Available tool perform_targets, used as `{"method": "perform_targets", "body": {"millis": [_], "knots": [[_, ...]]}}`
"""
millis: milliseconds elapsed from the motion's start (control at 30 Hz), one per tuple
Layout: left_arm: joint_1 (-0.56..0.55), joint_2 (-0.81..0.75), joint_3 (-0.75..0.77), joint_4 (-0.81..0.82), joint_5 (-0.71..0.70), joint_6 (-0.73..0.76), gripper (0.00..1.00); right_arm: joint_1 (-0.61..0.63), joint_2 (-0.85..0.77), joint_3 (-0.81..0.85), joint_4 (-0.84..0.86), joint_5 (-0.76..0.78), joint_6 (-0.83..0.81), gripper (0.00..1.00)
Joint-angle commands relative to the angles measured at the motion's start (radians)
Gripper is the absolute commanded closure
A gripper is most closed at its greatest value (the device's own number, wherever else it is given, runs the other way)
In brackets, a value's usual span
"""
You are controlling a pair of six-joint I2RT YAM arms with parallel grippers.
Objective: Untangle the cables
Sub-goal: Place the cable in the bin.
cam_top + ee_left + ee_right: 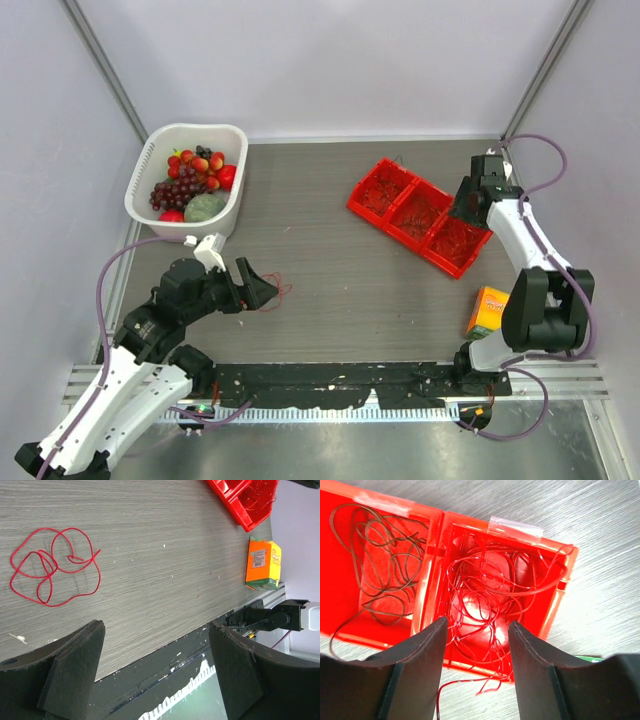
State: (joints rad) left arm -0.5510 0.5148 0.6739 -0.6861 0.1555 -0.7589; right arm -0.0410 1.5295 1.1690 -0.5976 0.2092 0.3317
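left wrist: left gripper (157,630) jaws wide apart, empty, near looped thin red wire (75,560) | right gripper (477,630) jaws parted, empty, over tangled red wires (485,595) in red plastic tray (559,582)

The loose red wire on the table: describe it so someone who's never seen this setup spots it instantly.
On the grey wood-grain table, find the white plastic fruit basket; just nearer, beside the left gripper, lies a thin red wire in flat loops. Unlike the wires heaped in the red plastic tray, it sits alone on bare tabletop.
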Motion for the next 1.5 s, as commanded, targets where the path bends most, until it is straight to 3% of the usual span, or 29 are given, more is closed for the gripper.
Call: {"method": "perform_targets", "body": {"millis": [0,233,367,433,467,533,567,700,833,867,1000,1133,1267,1300,1333,1400,1433,1467], "knots": [[0.002,0.007,0.035,0.028,-0.016,0.004,0.11,0.004,-0.097,0.055,-0.073,0.026,-0.022,0.42],[0.003,-0.007,0.041,0.019,-0.017,0.001,0.11,0.032,-0.146,0.129,-0.131,0.059,-0.043,0.37],[0.003,-0.01,0.036,0.036,-0.008,-0.01,0.11,0.032,-0.04,0.167,-0.16,0.131,-0.049,0.36],[0.003,-0.004,0.032,0.051,0.01,-0.014,0.11,0.041,0.078,0.219,-0.221,0.278,-0.028,0.37],[0.003,0.002,0.032,0.059,0.025,-0.013,0.11,0.099,0.13,0.231,-0.246,0.484,-0.013,0.37],[0.003,0.013,0.033,0.063,0.061,-0.013,0.12,0.11,0.175,0.251,-0.249,0.606,-0.005,0.36],[0.003,0.014,0.033,0.065,0.075,-0.013,0.13,0.11,0.172,0.238,-0.234,0.593,-0.011,0.35],[0.005,0.007,0.018,0.077,0.095,-0.01,0.14,0.153,-0.024,0.063,0.017,0.472,-0.06,0.36],[0.002,0.022,0.007,0.12,0.133,-0.011,0.15,0.155,-0.28,-0.323,0.59,0.299,-0.152,0.32],[0.002,0.033,0.01,0.125,0.144,-0.014,0.16,0.159,-0.308,-0.386,0.728,0.305,-0.161,0.26],[0.002,0.033,0.029,0.105,0.167,-0.008,0.16,0.159,-0.315,-0.384,0.851,0.345,-0.206,0.22],[0.002,0.008,0.018,0.115,0.161,-0.003,0.13,0.158,-0.23,-0.275,0.707,0.343,-0.218,0.19],[0.003,0.031,-0.014,0.241,0.251,-0.016,0.12,0.153,-0.235,-0.275,0.641,0.319,-0.159,0.31],[0.002,0.046,-0.019,0.269,0.283,-0.022,0.13,0.155,-0.249,-0.279,0.621,0.308,-0.154,0.39],[0.002,0.06,-0.02,0.299,0.317,-0.028,0.15,0.153,-0.287,-0.291,0.654,0.289,-0.151,0.47],[0.002,0.088,-0.027,0.348,0.345,-0.033,0.19,0.155,-0.377,-0.371,0.768,0.277,-0.166,0.52],[0.002,0.1,-0.027,0.364,0.348,-0.036,0.19,0.155,-0.406,-0.441,0.821,0.269,-0.178,0.52],[0.002,0.111,-0.028,0.378,0.351,-0.037,0.19,0.153,-0.46,-0.487,0.94,0.257,-0.198,0.42]]}}
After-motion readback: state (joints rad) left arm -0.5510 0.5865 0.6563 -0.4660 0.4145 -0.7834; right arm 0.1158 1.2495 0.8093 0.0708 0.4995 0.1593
